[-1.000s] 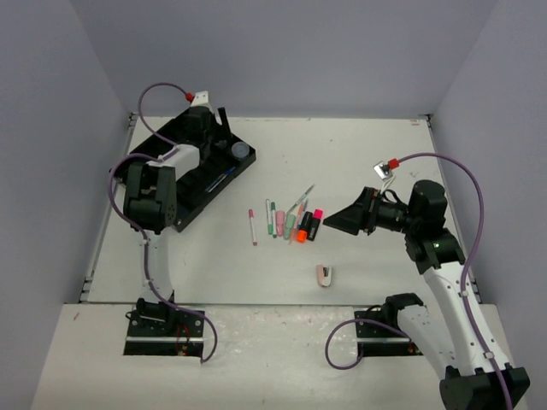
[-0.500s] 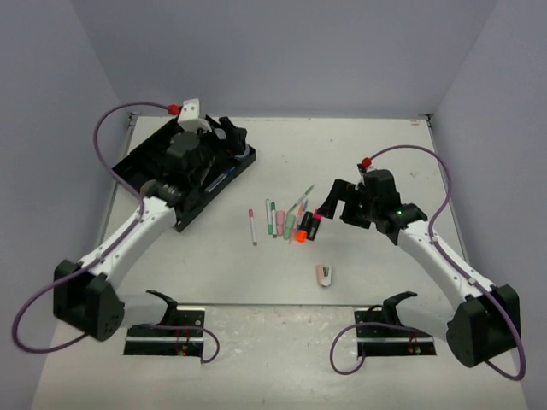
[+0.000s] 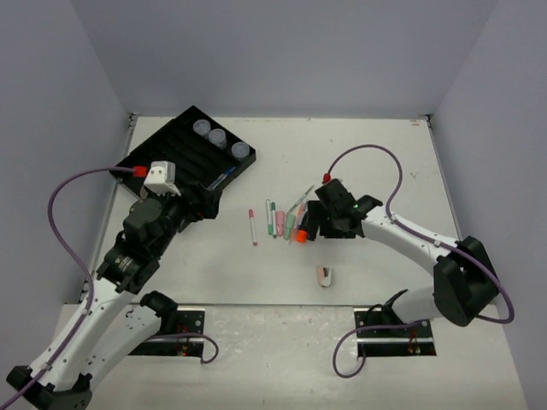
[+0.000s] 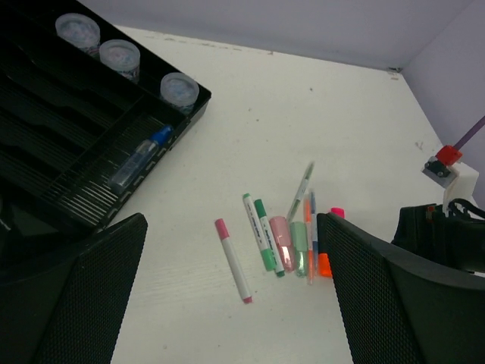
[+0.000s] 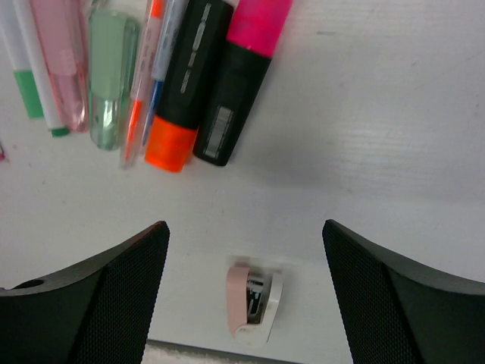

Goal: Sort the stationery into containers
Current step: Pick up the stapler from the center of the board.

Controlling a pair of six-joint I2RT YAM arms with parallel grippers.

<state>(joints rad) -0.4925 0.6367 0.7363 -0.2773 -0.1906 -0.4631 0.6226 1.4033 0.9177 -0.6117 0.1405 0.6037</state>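
the right claw (image 5: pixel 244 227) hangs low over the table (image 3: pixel 385 154), its two fingers spread wide with nothing held between them. in its wrist view the pink-white stapler piece (image 5: pixel 250 299) lies on the bare surface at 6 o'clock, in the gap between the fingers and apart from both. at 11 to 12 o'clock two stubby black markers lie side by side and touching: the orange-capped marker (image 5: pixel 182 83) and the pink-capped marker (image 5: pixel 239 83). towards 10 o'clock come two thin pens, one orange and one blue, then the clear green pen (image 5: pixel 110 68) and the clear pink pen (image 5: pixel 64 61), all packed close together.

the left claw (image 4: pixel 231 224) is also fully spread and empty. in the top view it sits at the near right corner of the black tray (image 3: pixel 184 154). in its wrist view the white pen with a pink cap (image 4: pixel 233 260) lies between the fingers, a little apart from the others, with the two green pens (image 4: pixel 264 244) just beside it at 3 o'clock. the tray fills 9 to 11 o'clock. the three round jars (image 4: pixel 120 54) stand in a row along its far side, and a blue-capped pen (image 4: pixel 140 155) lies in one long compartment near its right edge.
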